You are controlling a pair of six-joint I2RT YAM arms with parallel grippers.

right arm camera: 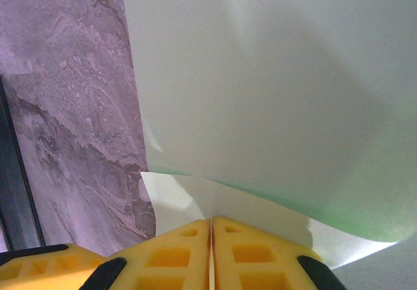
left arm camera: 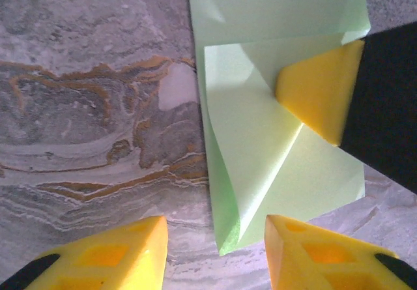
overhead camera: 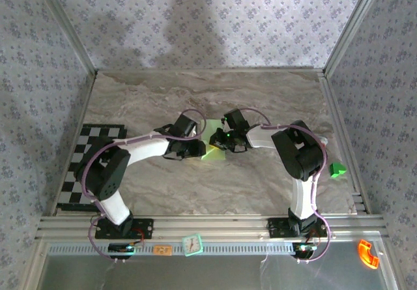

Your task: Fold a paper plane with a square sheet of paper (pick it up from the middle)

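Paper [overhead camera: 212, 152] lies on the desk [overhead camera: 260, 101], seen from above between my left gripper [overhead camera: 195, 150] and right gripper [overhead camera: 225, 143]. From my left wrist: fingers [left arm camera: 117, 251] spread, folded paper just ahead, right gripper resting on its flap. From my right wrist: fingers [right arm camera: 176, 244] pressed together at the paper, one flap raised ahead.

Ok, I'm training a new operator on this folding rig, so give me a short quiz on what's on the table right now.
1. True or false: the left tool is clamped shut on the paper.
2. Which tool's yellow tip presses on the paper's folded flap? A) left B) right C) neither
3. Fill in: the small bright green block lies by the table's ___ edge.
Key: 1 false, its jaws stand apart; 2 B, the right tool; 3 right.
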